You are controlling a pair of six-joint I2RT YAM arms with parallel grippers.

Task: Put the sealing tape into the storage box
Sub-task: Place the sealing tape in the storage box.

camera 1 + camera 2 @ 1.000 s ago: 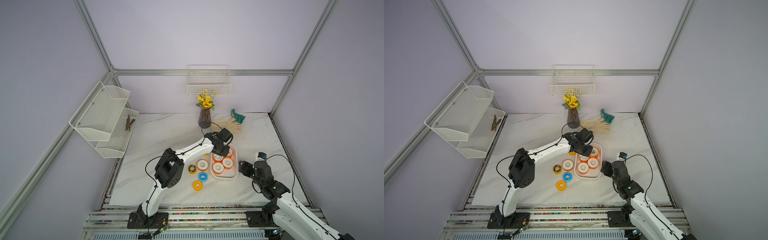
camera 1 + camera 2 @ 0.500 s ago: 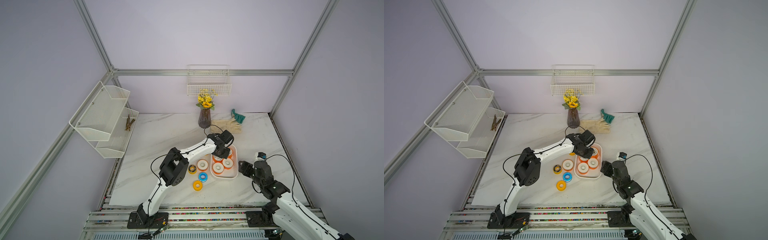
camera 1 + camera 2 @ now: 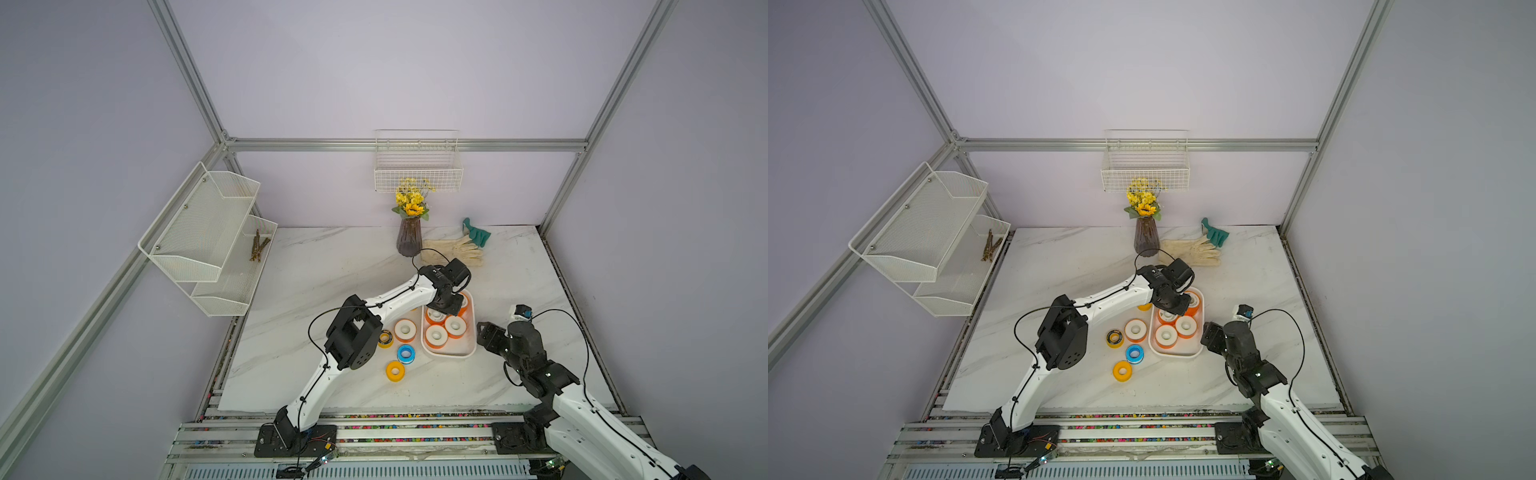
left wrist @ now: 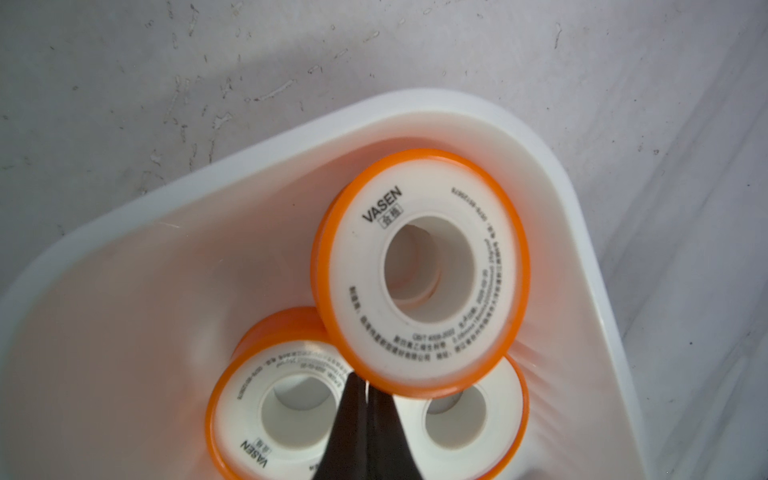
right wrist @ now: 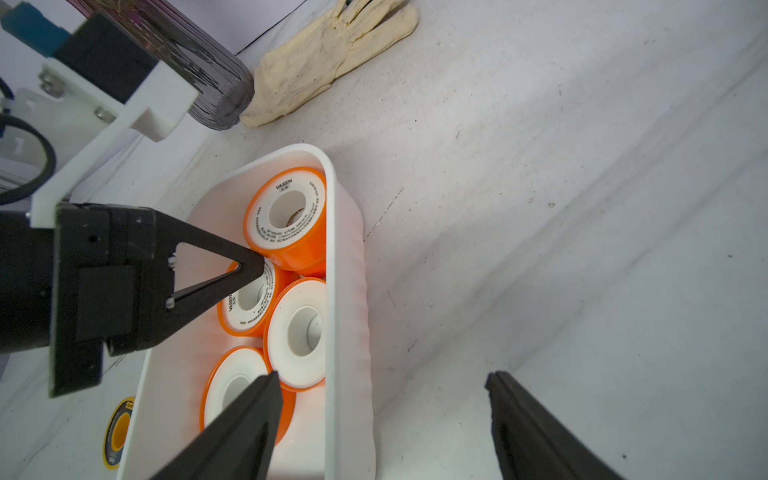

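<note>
Both top views: the white storage box (image 3: 449,354) lies toward the table's front and holds four orange spools of sealing tape (image 3: 436,336). Five loose spools (image 3: 405,330) lie at its nine o'clock. The left gripper (image 3: 446,305) reaches into the box's twelve o'clock end, and the right gripper (image 3: 482,332) hovers at three o'clock.

Left wrist view: its tips are pressed shut and grip nothing. They touch the edge of a leaning spool (image 4: 419,270) propped on two others, probably to nudge it flat.

Right wrist view: the right gripper (image 5: 382,378) is spread wide and empty, astride the box wall (image 5: 332,291), likely to steady it.
</note>
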